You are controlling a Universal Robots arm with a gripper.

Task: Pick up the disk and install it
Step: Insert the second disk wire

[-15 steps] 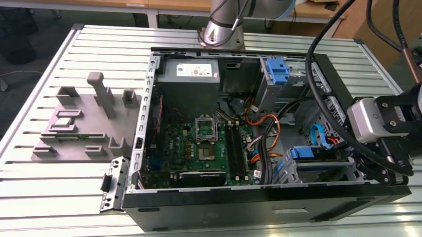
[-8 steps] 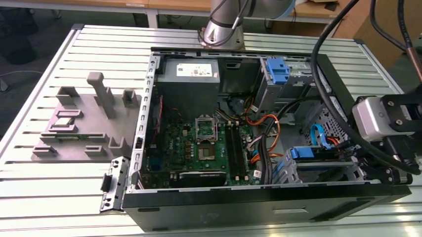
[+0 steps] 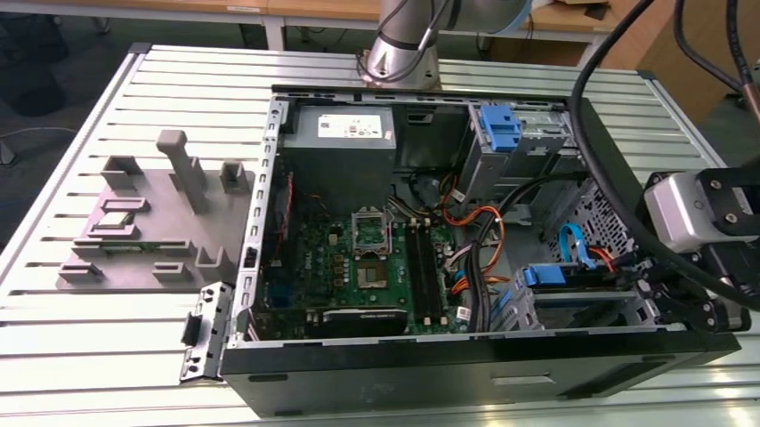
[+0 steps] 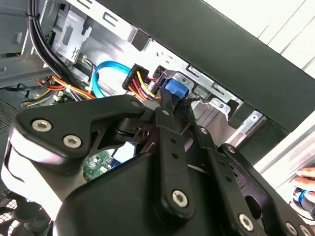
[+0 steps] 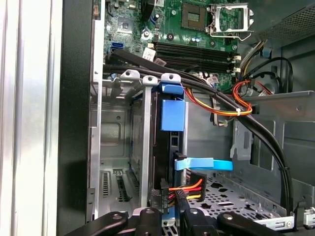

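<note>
First wrist view, disk [image 5: 172,115] in cage, beyond jaws

Exterior view: high, looking steeply down on the open computer case [image 3: 475,240] lying on the bench [image 3: 142,311], whole case in frame. Both wrist views: close inside the case, sharing the drive cage [image 5: 142,147] with its orange cable bundle [image 4: 140,83], at 4 o'clock in the exterior view.

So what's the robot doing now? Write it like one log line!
gripper at disk | disk edge-on in drive cage | cables plugged in
</note>
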